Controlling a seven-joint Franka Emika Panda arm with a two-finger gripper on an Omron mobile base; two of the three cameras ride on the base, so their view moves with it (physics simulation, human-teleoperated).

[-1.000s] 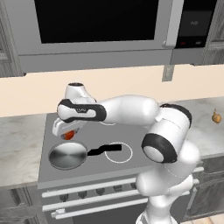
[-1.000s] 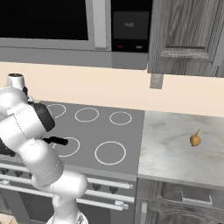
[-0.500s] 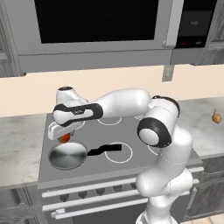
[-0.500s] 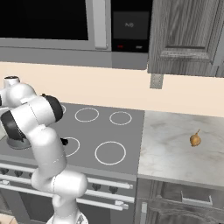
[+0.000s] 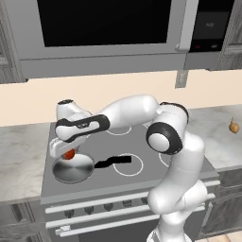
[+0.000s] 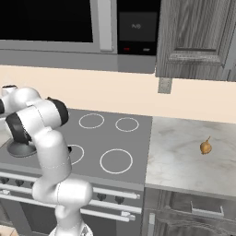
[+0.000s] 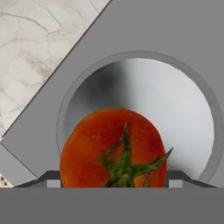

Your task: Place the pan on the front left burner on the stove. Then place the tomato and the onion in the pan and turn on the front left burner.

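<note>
Pan [image 5: 72,168]: steel, sits at the stove's [image 5: 142,142] front left, handle pointing right; bowl bare in the hand view; rim circle reads as covering the front left burner, ring itself hidden under it.
Gripper [image 5: 66,150]: hangs just above the pan's rear edge; clamped on the tomato [image 5: 70,153], fingers either side of it.
Tomato, hand view: fills the lower centre, green calyx facing the camera; pan bowl [image 7: 175,113] directly beyond it; marble counter [image 7: 39,48] at upper left.
Onion [image 6: 205,147]: lies on the counter right of the stove, well apart from the arm; untouched.
Step (judged): tomato about to go into the pan; onion and burner knob not yet done.
Risk 1: release from height; round tomato may bounce or roll over the shallow rim onto the cooktop.
Risk 2: gripper sits near the rim, not mid-bowl; drop could strike the rim and tip or shift the pan off its ring.
</note>
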